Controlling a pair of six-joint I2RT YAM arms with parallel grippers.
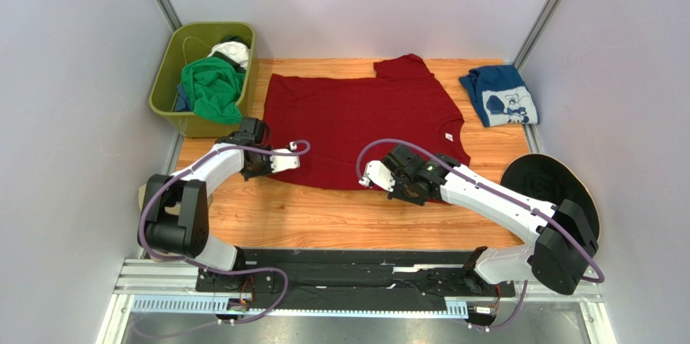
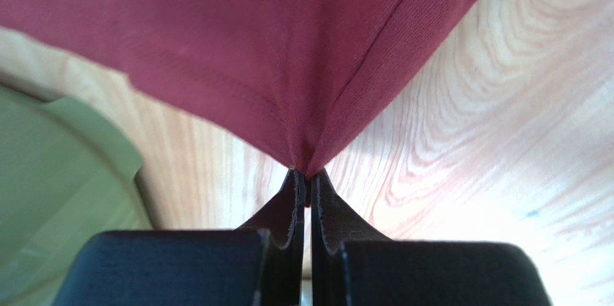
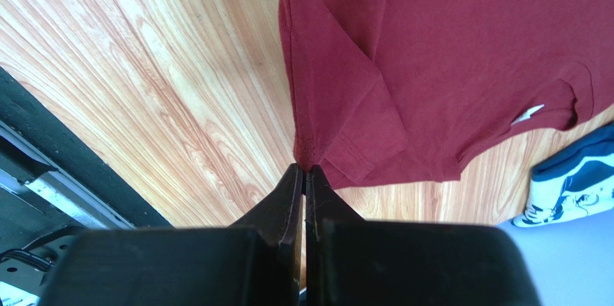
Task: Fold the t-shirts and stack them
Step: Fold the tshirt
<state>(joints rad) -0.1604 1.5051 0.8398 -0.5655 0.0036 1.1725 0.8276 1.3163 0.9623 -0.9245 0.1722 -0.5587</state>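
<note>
A large dark red t-shirt point(image 1: 356, 117) lies spread flat on the wooden table. My left gripper point(image 1: 257, 164) is shut on its near left hem corner; in the left wrist view the red t-shirt point(image 2: 252, 40) is pinched at the left gripper's tips point(image 2: 306, 174). My right gripper point(image 1: 394, 185) is shut on the near right edge by the sleeve; the right wrist view shows the red t-shirt point(image 3: 447, 61) caught at the right gripper's tips point(image 3: 305, 169). A folded navy-blue t-shirt point(image 1: 500, 95) with white print lies at the far right. A green t-shirt point(image 1: 212, 89) sits crumpled in the bin.
An olive-green bin point(image 1: 166, 101) stands at the far left corner and holds more cloth. A black round open bin stands at the table's right edge, by the right arm. Grey walls close in both sides.
</note>
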